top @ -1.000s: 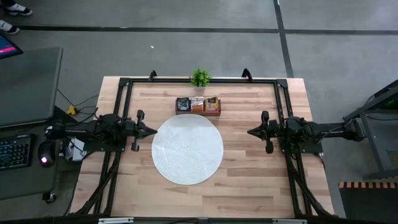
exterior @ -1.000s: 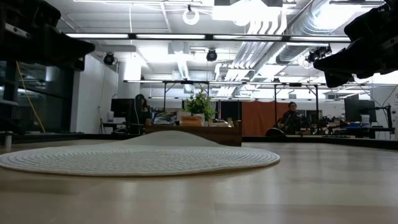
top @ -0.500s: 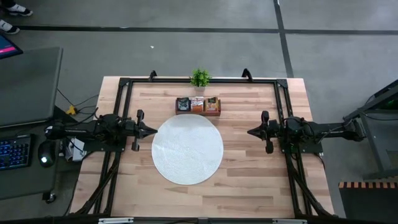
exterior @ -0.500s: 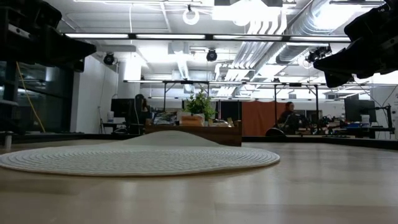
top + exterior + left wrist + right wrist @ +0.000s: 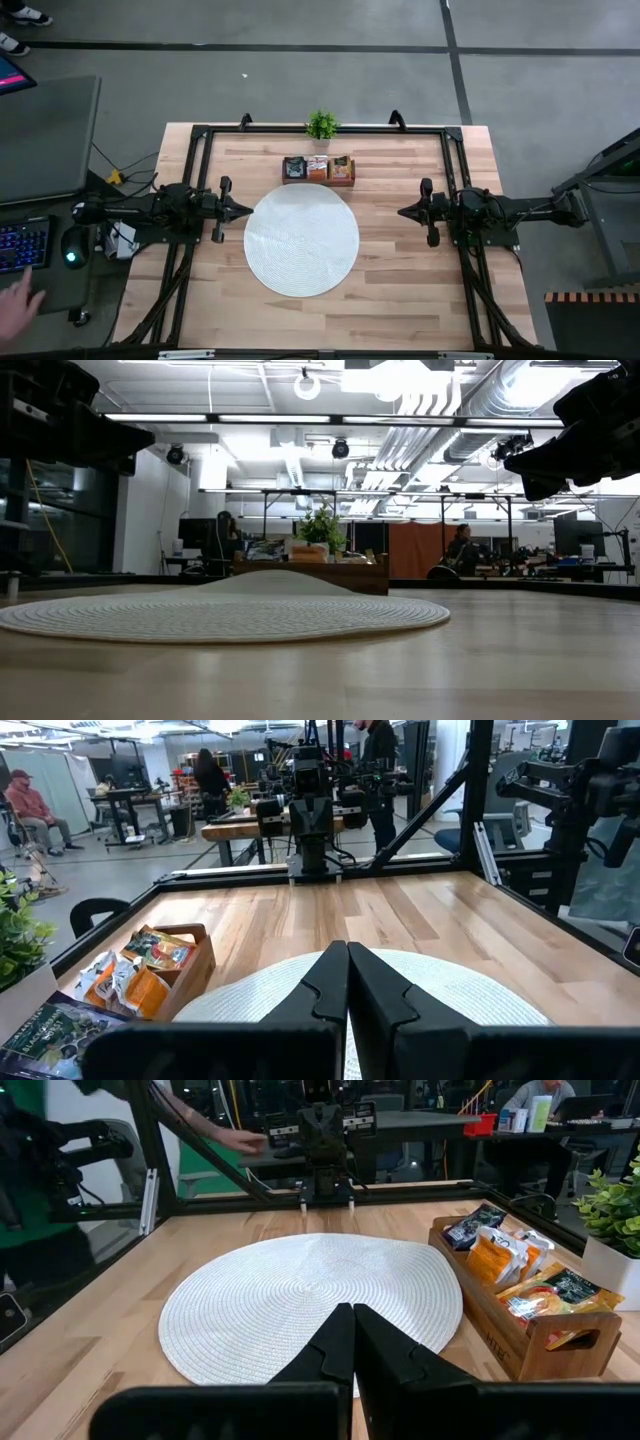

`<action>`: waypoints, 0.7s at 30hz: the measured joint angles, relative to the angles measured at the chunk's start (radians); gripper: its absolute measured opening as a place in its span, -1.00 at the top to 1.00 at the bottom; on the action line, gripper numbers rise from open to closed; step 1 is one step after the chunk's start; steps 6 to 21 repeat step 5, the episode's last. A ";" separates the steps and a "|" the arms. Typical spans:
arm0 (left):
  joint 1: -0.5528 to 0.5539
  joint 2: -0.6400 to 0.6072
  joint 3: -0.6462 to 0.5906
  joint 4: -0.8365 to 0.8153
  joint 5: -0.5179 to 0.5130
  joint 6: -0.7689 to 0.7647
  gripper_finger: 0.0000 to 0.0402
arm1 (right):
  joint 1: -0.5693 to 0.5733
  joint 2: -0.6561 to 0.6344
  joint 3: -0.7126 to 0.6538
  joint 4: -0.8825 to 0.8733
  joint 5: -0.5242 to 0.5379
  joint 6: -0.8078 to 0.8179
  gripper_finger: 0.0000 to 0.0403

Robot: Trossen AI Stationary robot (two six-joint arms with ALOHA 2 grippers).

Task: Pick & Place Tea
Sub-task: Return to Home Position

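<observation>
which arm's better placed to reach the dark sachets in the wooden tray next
Left, probably. The dark sachets sit in the tray end on the left arm's side, so the shut left claw lies nearer them; the right claw, also shut, would have to cross the other two compartments.

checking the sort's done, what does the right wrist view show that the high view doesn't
Only the right wrist view: the flat tea sachets standing upright in their compartments. Only the high view: a backlit keyboard. Both: a person's hand, the round white woven mat, the brown wooden three-compartment tray, the green potted plant, the left gripper across the mat.
</observation>
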 joint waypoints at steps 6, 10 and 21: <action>0.000 0.000 0.000 0.000 0.000 -0.002 1.00 | 0.000 0.000 0.000 0.000 0.000 0.000 1.00; 0.000 0.000 0.000 0.000 0.000 -0.002 1.00 | 0.000 0.000 0.000 0.000 0.000 0.000 1.00; 0.000 0.000 0.000 0.000 0.000 -0.002 1.00 | 0.000 0.000 0.000 0.000 0.000 0.000 1.00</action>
